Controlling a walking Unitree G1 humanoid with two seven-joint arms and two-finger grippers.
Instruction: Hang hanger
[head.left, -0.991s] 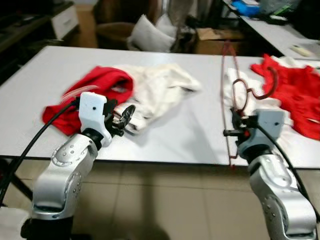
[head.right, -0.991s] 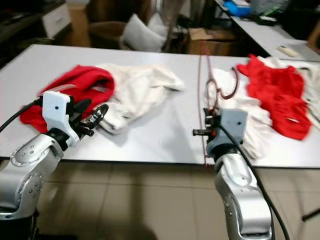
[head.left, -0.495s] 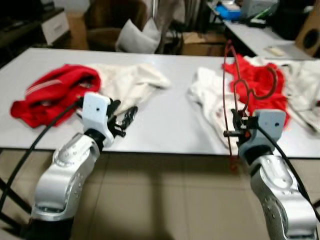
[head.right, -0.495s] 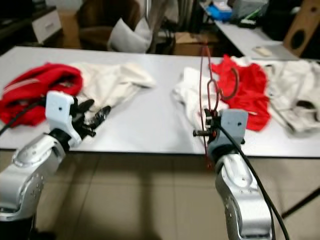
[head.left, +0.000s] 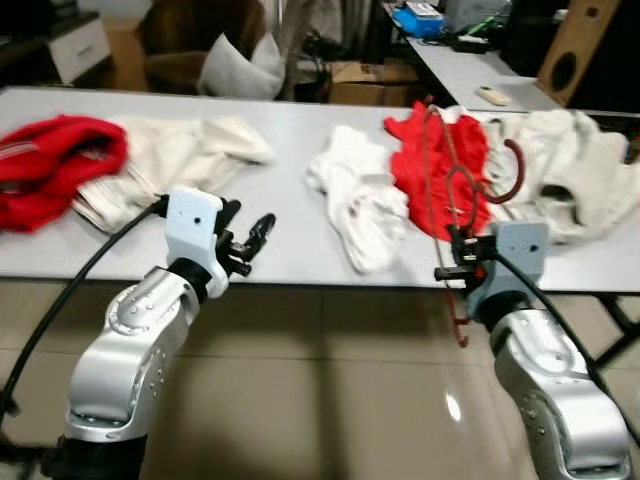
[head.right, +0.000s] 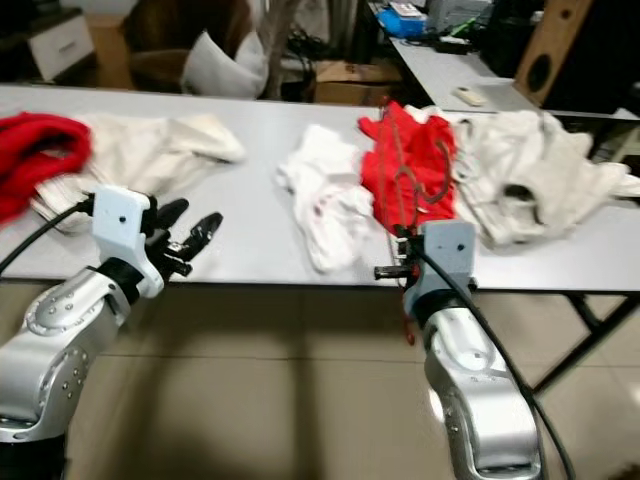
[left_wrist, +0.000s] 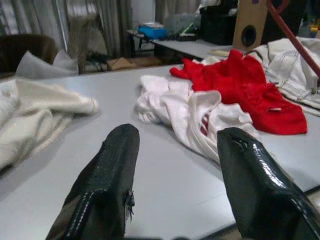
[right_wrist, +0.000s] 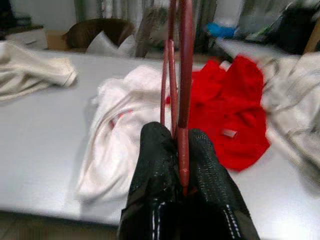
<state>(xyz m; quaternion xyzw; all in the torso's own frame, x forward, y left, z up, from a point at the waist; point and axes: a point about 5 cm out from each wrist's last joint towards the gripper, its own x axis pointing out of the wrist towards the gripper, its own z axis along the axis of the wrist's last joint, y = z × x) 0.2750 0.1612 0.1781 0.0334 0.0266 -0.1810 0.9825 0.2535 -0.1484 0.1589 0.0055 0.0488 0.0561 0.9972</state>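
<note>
A dark red hanger (head.left: 468, 190) stands upright in front of the table edge, its hook (head.left: 514, 176) curling to the right. My right gripper (head.left: 462, 262) is shut on its lower part; in the right wrist view the rods (right_wrist: 181, 75) rise from between the closed fingertips (right_wrist: 156, 145). My left gripper (head.left: 250, 236) hovers at the table's near edge, open with nothing in it. In the left wrist view both fingers (left_wrist: 117, 165) stand wide apart above the grey table (left_wrist: 150, 175).
Clothes lie along the table (head.left: 280, 130): a red heap (head.left: 50, 160) at far left, a cream garment (head.left: 180, 155), a white shirt (head.left: 360, 195), a red garment (head.left: 425, 160), a pale garment (head.left: 560, 180). Behind stand a chair with a cushion (head.left: 235, 70), another table (head.left: 460, 65) and a speaker (head.left: 565, 45).
The whole view has slid rightward along the table, so the camera moved. Both arms keep their pose; the right gripper still grips the hanger and the left stays open.
</note>
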